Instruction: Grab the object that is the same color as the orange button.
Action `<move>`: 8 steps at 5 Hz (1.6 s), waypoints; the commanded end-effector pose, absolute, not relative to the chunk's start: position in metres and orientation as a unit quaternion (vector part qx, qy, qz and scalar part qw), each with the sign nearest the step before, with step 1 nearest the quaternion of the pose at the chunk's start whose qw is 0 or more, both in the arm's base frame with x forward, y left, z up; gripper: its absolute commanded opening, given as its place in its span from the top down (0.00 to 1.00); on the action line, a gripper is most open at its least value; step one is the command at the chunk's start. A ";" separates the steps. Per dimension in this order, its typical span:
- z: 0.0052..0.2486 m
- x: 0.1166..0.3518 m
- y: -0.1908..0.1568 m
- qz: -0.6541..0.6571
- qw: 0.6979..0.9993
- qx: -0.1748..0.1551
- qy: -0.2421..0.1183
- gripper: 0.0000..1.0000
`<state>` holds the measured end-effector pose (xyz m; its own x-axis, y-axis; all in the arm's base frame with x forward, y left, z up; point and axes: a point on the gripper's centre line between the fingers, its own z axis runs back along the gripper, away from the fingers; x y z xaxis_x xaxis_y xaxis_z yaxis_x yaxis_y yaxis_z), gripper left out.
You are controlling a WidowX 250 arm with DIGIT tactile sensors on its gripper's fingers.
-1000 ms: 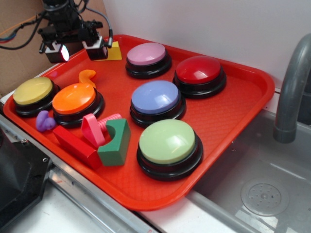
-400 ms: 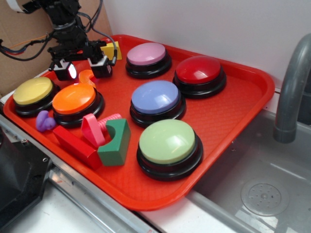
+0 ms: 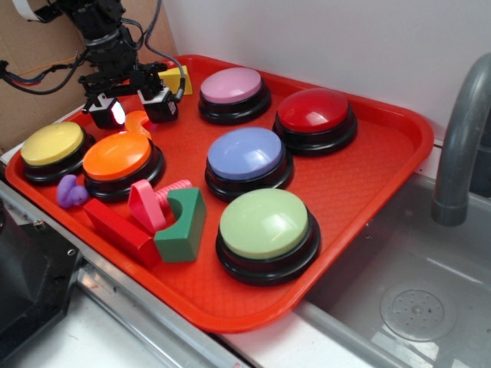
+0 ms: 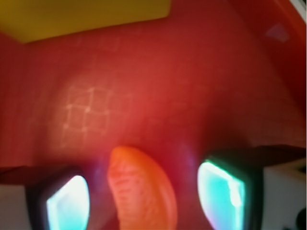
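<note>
The small curved orange object (image 3: pixel 138 120) lies on the red tray (image 3: pixel 360 176), just behind the orange button (image 3: pixel 117 156). My gripper (image 3: pixel 136 110) stands open right over it, one finger on each side. In the wrist view the orange object (image 4: pixel 141 189) sits between the two glowing fingertips (image 4: pixel 221 194), with a gap on both sides. The fingers hide the object's top end in the exterior view.
A yellow wedge block (image 3: pixel 179 79) sits behind the gripper. A yellow button (image 3: pixel 51 144) is at the left, with pink (image 3: pixel 232 86), red (image 3: pixel 314 111), blue (image 3: pixel 245 153) and green (image 3: pixel 263 224) buttons to the right. A purple piece (image 3: pixel 70 192), red, pink and green blocks (image 3: pixel 181 224) lie in front.
The gripper has come down from beside the yellow wedge to straddle the orange object. It has barely moved over the last half second.
</note>
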<state>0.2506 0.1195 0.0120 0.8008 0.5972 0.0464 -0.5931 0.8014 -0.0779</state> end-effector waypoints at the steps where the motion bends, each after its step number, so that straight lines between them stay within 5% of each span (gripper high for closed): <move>1: 0.015 0.246 0.125 0.303 0.952 -0.021 -0.042 1.00; 2: 0.022 0.247 0.125 0.308 0.950 0.000 -0.060 1.00; 3: 0.036 0.254 0.126 0.319 0.946 -0.013 -0.060 1.00; 5: 0.104 0.265 0.091 0.285 0.955 -0.022 -0.077 1.00; 8: 0.147 0.229 0.014 0.119 0.989 -0.069 -0.049 1.00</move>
